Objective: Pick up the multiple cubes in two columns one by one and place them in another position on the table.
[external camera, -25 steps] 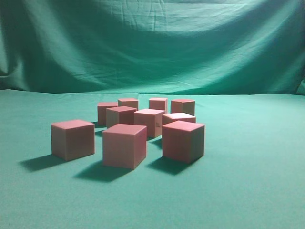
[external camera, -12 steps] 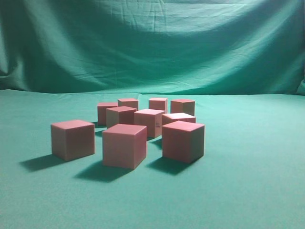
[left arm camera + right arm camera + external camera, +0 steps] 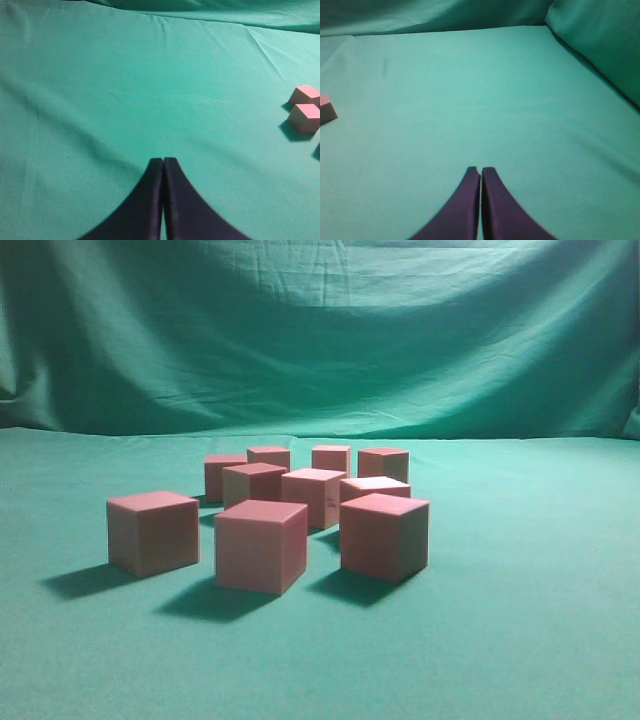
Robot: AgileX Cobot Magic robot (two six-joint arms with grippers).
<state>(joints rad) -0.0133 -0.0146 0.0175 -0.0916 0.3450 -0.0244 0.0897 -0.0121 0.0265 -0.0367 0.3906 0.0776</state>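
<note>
cubes untouched, both pincers clenched and empty

exterior view: nothing has shifted over the last second; ten cubes (image 3: 261,545) visible, clustered mid-counter (image 3: 540,640), no arm near. left wrist view: left pincer (image 3: 163,162) clenched on nothing, two cubes far right. right wrist view: right pincer (image 3: 480,172) clenched, one cube at left edge. likely no pick has begun.

We see a staged test setup: wrinkled green cloth table (image 3: 540,620) and draped green fabric backdrop (image 3: 330,340).
</note>
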